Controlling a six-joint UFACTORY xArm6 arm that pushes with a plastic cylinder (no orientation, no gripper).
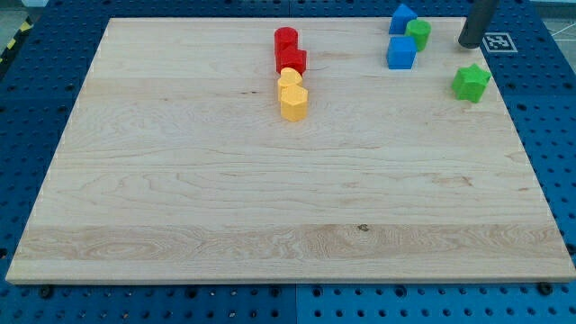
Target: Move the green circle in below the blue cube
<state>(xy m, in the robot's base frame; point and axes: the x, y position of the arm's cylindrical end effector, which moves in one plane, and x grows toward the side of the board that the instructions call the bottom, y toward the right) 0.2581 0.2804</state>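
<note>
One rod cut off at view's top; my tip [470, 44] right of green circle [418, 34], apart; no pincer.

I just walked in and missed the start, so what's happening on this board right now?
A robot arm's rod is working a wooden board of small blocks. My tip sits near the view's top right, just right of the green circle and touching no block. That circle rests against the upper right of the blue cube, not yet below it. Another blue block, a green star, two red blocks and two yellow blocks lie around.
</note>
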